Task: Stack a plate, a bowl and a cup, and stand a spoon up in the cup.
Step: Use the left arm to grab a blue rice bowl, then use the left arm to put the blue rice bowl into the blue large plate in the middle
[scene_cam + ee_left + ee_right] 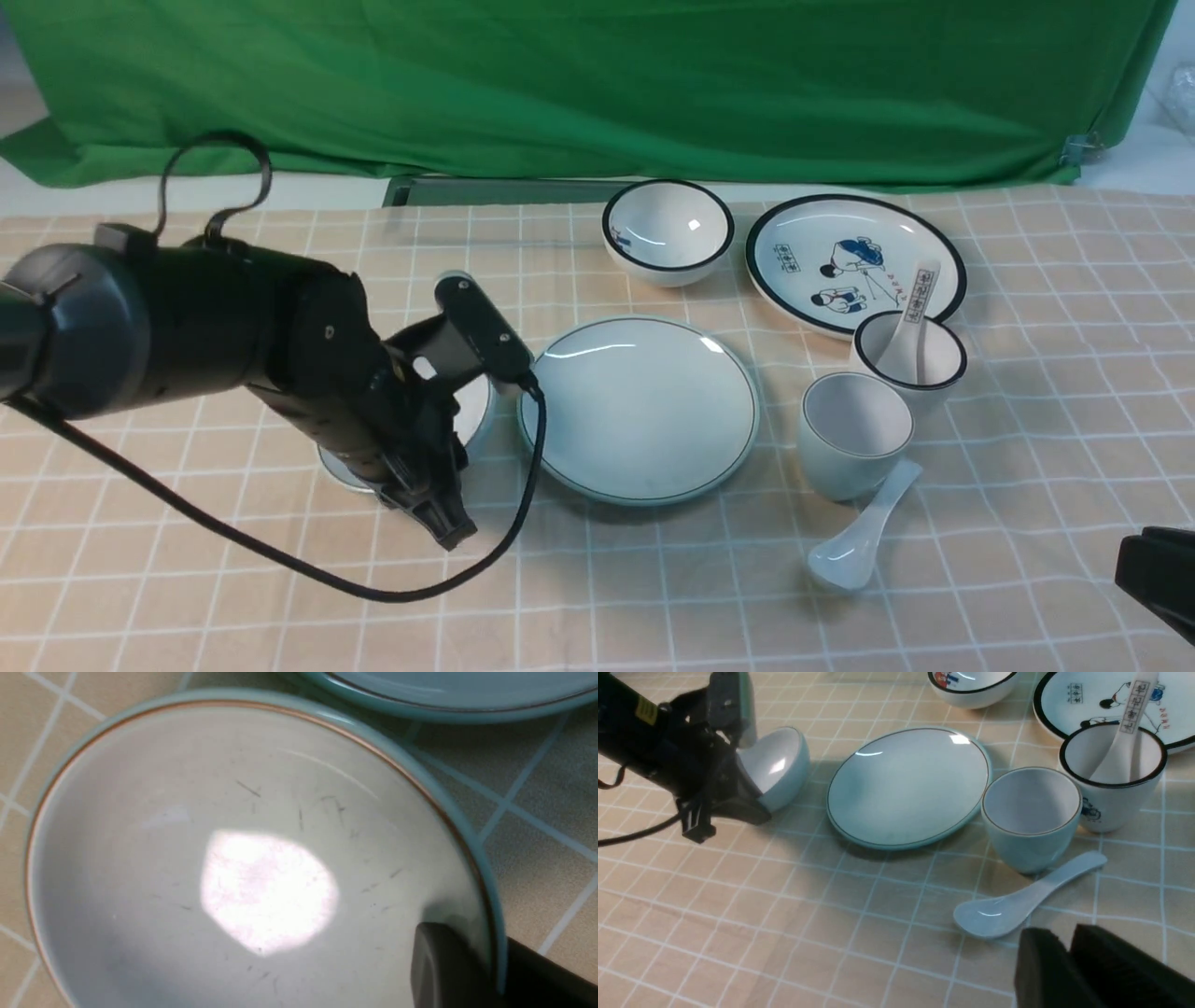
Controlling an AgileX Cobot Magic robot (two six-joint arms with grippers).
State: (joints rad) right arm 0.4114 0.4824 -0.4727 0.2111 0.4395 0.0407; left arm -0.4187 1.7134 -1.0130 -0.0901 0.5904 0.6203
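The pale blue-grey bowl (473, 411) is tipped up on its edge left of the plain plate (639, 406). My left gripper (434, 504) is shut on the bowl's rim, with one finger inside and one outside in the left wrist view (497, 961). The bowl (187, 858) fills that view; the plate's edge (448, 690) lies beside it. The plain cup (854, 434) stands upright right of the plate. The plain spoon (864, 532) lies on the cloth in front of the cup. My right gripper (1059, 938) is shut and empty, well clear of the spoon (1027, 898).
A white black-rimmed bowl (667, 229) and a cartoon plate (854, 261) stand at the back. A black-rimmed cup (910, 359) holding a printed spoon stands behind the plain cup. A green cloth hangs behind the table. The left arm's cable trails over the cloth.
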